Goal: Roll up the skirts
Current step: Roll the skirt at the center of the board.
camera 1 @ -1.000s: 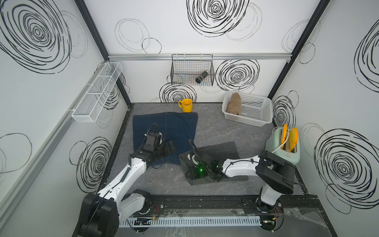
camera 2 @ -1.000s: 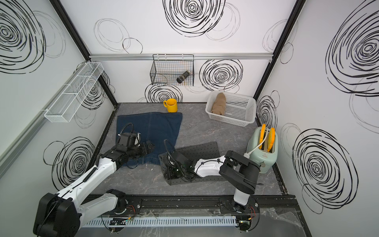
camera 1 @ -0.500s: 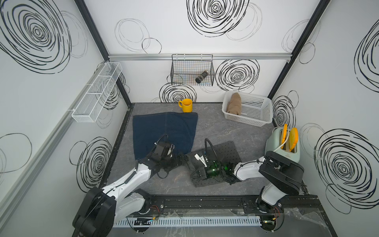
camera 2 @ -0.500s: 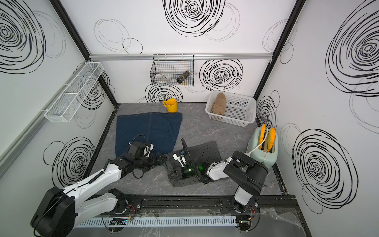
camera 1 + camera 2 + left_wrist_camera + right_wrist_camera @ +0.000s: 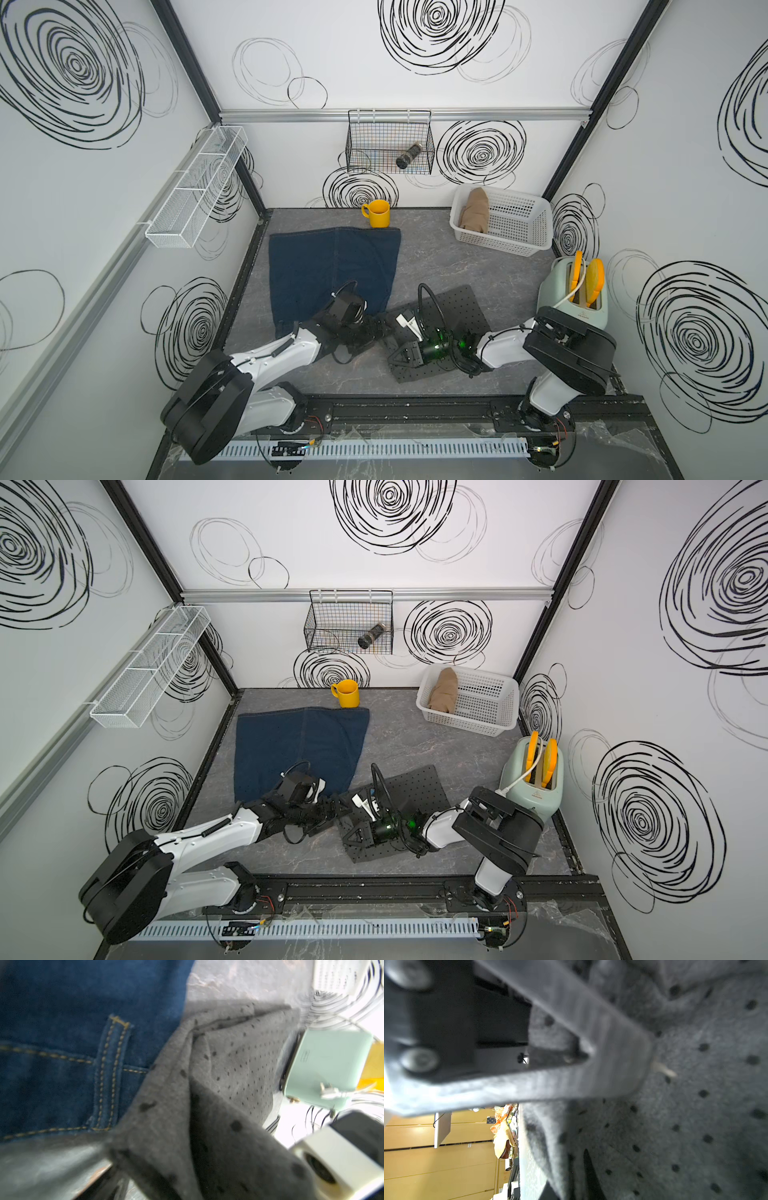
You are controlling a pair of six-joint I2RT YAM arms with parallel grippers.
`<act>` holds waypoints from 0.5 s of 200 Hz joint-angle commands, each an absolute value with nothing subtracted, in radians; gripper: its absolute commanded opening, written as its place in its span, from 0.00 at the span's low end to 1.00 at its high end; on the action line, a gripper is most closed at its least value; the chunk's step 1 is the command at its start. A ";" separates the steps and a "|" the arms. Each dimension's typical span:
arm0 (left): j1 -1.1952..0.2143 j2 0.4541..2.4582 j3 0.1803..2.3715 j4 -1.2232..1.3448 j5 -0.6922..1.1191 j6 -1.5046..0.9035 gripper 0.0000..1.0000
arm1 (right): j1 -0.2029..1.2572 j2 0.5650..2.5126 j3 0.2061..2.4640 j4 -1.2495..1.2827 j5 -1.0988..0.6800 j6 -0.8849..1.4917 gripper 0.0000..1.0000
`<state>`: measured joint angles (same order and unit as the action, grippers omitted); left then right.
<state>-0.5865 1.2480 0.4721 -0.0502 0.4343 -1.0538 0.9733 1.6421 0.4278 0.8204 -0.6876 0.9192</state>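
Left gripper (image 5: 376, 330) has crossed from the denim skirt (image 5: 332, 266) to the dotted grey skirt (image 5: 239, 1059) beside it, fingers (image 5: 52, 1163) spread; right gripper (image 5: 648, 1059) pinches that cloth. I judge rolling begins: next, close left, turn edge over.

The denim skirt (image 5: 332, 266) is lying spread at the left rear of the table (image 5: 457, 266), the mug (image 5: 378, 214) standing just behind it. The basket (image 5: 519, 245) is sitting at the right rear, holding a rolled skirt (image 5: 473, 210) at its left end; the toaster (image 5: 573, 291) is standing before it. The dotted skirt (image 5: 463, 307) is lying front centre, seemingly touching the denim skirt's near corner.
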 commanded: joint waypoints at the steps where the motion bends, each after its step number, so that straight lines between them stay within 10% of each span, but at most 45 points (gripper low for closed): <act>1: -0.608 1.292 0.542 -0.081 0.339 -1.082 0.68 | 0.985 1.629 0.446 0.832 -0.654 0.907 0.00; 37: -0.648 1.370 0.699 -0.336 0.117 -1.024 0.11 | 0.998 1.638 0.459 0.836 -0.618 0.939 0.03; 81: -0.696 1.544 0.921 -0.669 -0.113 -0.908 0.00 | 1.022 1.606 0.481 0.709 -0.544 0.934 0.23; 100: -0.723 1.604 1.003 -0.778 -0.194 -0.861 0.00 | 1.048 1.563 0.499 0.588 -0.442 0.919 0.47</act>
<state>-0.7124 1.5429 0.9188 -0.5556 0.0311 -0.9424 1.0103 1.6257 0.4744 0.7341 -0.5316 0.9386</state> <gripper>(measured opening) 0.133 0.386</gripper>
